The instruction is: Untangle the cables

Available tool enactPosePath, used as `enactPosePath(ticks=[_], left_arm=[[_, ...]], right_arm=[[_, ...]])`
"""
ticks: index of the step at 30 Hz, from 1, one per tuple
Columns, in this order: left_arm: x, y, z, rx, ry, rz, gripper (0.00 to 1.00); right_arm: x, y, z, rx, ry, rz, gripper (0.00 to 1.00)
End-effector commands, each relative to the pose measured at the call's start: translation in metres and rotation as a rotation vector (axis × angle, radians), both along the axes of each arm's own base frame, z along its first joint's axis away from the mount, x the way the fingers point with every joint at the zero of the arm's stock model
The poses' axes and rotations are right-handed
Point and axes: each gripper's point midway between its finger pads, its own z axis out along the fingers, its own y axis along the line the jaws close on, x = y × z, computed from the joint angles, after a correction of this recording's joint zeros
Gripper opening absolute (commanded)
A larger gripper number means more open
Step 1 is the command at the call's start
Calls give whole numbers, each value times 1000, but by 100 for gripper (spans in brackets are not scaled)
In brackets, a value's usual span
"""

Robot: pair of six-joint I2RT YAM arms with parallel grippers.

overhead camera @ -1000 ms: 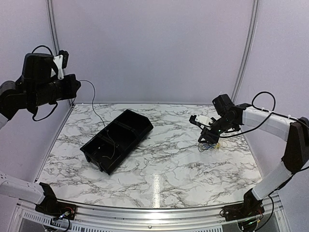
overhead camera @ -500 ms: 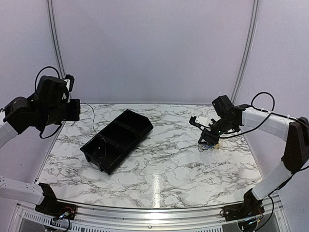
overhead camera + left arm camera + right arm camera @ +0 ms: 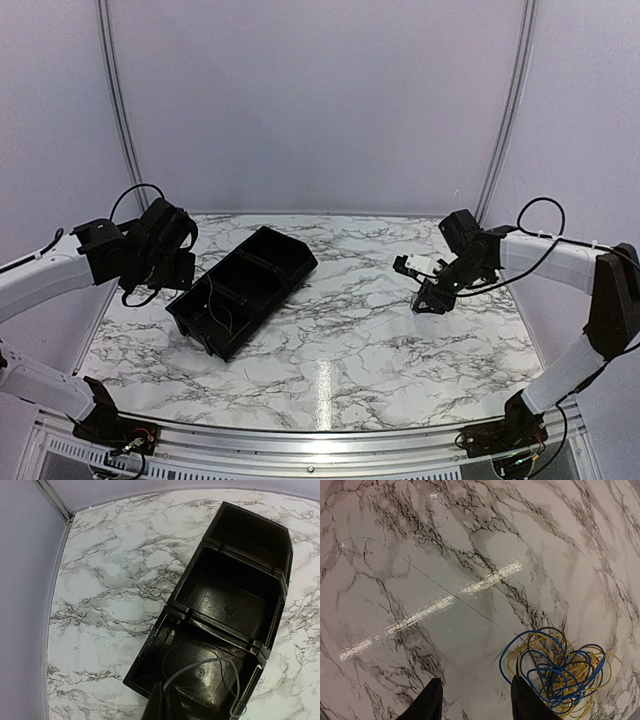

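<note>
Tangle [image 3: 560, 672], scene right, sits off-centre from right gripper [image 3: 476, 692], jaws spread: recentre, pinch single outer blue loop. Left gripper [image 3: 162, 707] jaws mostly cropped; cannot tell.

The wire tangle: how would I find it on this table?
Look at the marble table, on its right side, far from the black tray. Just beside the right gripper lies the wire tangle, the only blue-and-yellow thing there.

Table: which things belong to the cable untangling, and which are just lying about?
Job:
- blue-and-yellow tangle
- the black bin itself, three compartments
- pale strand, inside the black bin

Lying about:
- nothing
</note>
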Motion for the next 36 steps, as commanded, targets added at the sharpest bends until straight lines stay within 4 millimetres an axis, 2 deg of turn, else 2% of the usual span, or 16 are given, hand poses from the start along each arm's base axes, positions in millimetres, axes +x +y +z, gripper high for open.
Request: enactPosePath(ticks=[1, 4, 7, 18, 27, 31, 35, 36], left_arm=[[-3, 14, -14, 26, 34, 35, 0], [-5, 26, -26, 33, 60, 67, 0], [-6, 27, -38, 32, 98, 84, 0], [19, -12, -79, 10, 218, 50, 0], [28, -28, -116, -8, 314, 99, 0], [29, -24, -124, 3, 319, 138, 0], [30, -19, -121, 3, 300, 168, 0], [31, -19, -121, 1, 300, 169, 6]], right_arm=[[-4, 1, 9, 26, -21, 1, 47], [-6, 0, 8, 26, -20, 3, 48], [-7, -1, 8, 26, -20, 3, 47], [-9, -2, 8, 19, -19, 7, 47], [-14, -5, 7, 15, -19, 9, 47], [-16, -6, 6, 14, -17, 8, 47], [-16, -6, 5, 15, -17, 7, 47], [-16, -6, 5, 15, -16, 7, 47]])
